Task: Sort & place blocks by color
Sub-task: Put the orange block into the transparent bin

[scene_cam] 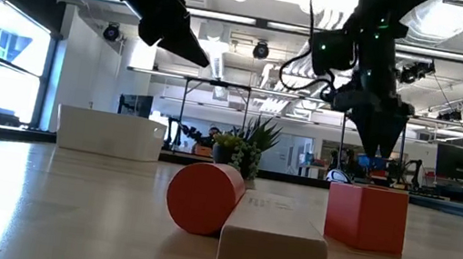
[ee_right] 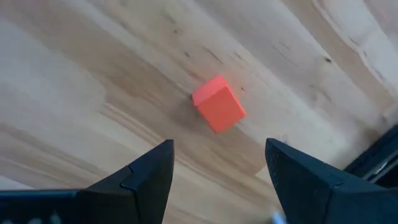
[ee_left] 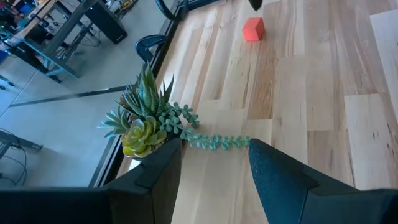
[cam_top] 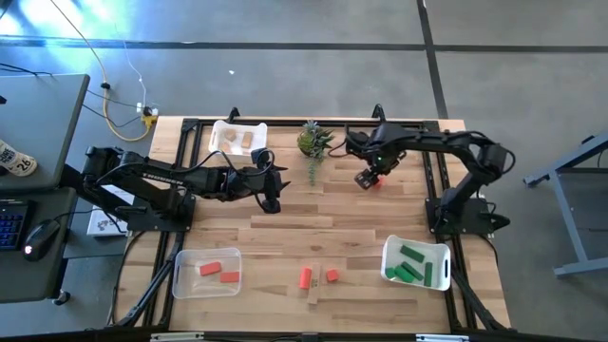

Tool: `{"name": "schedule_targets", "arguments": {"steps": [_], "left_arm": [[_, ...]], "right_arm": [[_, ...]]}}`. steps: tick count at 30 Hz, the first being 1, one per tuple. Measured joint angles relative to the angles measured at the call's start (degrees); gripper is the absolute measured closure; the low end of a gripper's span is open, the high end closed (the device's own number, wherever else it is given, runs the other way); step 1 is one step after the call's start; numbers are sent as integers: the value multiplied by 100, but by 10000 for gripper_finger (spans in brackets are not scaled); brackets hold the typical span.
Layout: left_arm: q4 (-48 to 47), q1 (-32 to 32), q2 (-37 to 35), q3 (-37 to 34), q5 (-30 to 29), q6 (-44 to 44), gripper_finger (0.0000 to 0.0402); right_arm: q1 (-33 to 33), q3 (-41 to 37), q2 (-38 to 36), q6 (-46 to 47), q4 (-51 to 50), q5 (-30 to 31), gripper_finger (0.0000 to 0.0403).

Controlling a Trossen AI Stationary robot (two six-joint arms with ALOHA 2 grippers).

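Hovering part-open, your right hand (ee_right: 217,171) has the small red-orange wooden cube (ee_right: 218,104) lying directly beneath on the bench (ee_right: 93,74).

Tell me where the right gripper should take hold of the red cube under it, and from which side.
Come straight down from above. The red cube lies alone on bare table, with the right gripper open over it. Close on two opposite upright faces. It sits skewed to the fingers, so I'd turn the wrist until they meet flat faces, not corners.
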Motion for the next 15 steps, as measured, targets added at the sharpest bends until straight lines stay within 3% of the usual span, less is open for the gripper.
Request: {"name": "schedule_targets", "arguments": {"steps": [5, 15], "left_arm": [[-2, 0, 0, 0, 0, 0, 229], [0, 1, 0, 0, 0, -4, 229]], "right_arm": [[65, 0, 369, -863, 2, 152, 165], [85, 0, 902, -1544, 146, 439, 165]]}}
